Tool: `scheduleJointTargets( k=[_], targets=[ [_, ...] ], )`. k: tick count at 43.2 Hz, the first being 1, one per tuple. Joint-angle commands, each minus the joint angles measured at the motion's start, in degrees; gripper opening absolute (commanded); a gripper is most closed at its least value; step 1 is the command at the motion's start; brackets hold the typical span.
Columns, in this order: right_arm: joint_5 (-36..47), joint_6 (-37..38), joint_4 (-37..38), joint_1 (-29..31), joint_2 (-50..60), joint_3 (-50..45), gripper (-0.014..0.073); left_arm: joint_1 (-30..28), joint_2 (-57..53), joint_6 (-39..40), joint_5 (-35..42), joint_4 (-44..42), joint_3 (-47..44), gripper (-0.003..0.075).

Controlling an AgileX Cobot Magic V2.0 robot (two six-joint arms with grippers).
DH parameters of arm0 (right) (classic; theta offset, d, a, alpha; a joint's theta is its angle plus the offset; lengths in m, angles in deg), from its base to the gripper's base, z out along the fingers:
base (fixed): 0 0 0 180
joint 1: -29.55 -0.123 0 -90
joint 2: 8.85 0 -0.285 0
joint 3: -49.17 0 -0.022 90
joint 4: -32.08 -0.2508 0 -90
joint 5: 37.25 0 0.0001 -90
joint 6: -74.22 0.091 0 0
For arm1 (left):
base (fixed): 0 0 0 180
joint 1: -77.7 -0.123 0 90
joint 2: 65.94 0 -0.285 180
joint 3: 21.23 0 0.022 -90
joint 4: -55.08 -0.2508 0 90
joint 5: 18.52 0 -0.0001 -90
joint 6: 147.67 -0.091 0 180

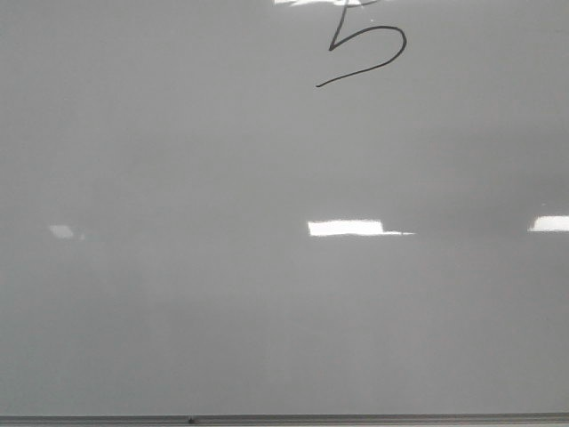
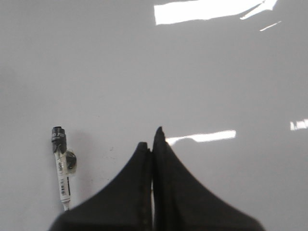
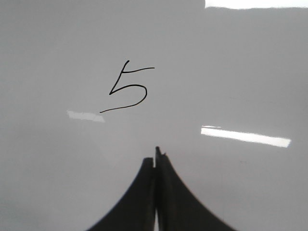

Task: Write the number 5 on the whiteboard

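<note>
Fingers of right end effector [image 3: 156, 156] are pressed together, nothing between; left end effector [image 2: 153, 137] closed too, w/ a marker [image 2: 61, 166] lying just beside it. Further ahead of right one, on the whiteboard [image 3: 231, 86], is the number 5 [image 3: 126, 90], tail slanting; right arm is nearer. Writing looks done.

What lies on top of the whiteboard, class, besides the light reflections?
On the whiteboard are a black number 5 and, in the left wrist view, a marker lying flat. The front view cuts off the 5's top; each shut pincer hides some board.
</note>
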Motion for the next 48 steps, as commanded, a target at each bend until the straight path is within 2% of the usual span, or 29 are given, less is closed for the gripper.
scheduleJointTargets(
  k=[1,5,17,23,48],
  targets=[
    [4.9,-0.2,0.1,0.4,-0.7,1.3,-0.006,0.3,-2.5,8.2,11.8,-6.1,-4.0,-0.002],
    [4.8,-0.2,0.1,0.4,-0.8,1.3,-0.006,0.2,-2.9,9.5,16.2,-6.9,-8.9,-0.002],
    [4.7,-0.2,0.1,0.4,-0.8,1.3,-0.006,0.2,-3.2,9.5,17.7,-7.0,-20.3,-0.002],
    [4.6,-0.2,0.1,0.4,-0.8,1.3,-0.006,0.2,-3.2,9.5,14.6,-7.0,-20.1,-0.002],
    [4.6,-0.2,0.1,0.4,-0.8,1.3,-0.006,0.2,-3.1,9.5,14.6,-7.0,-20.1,-0.002]
  ],
)
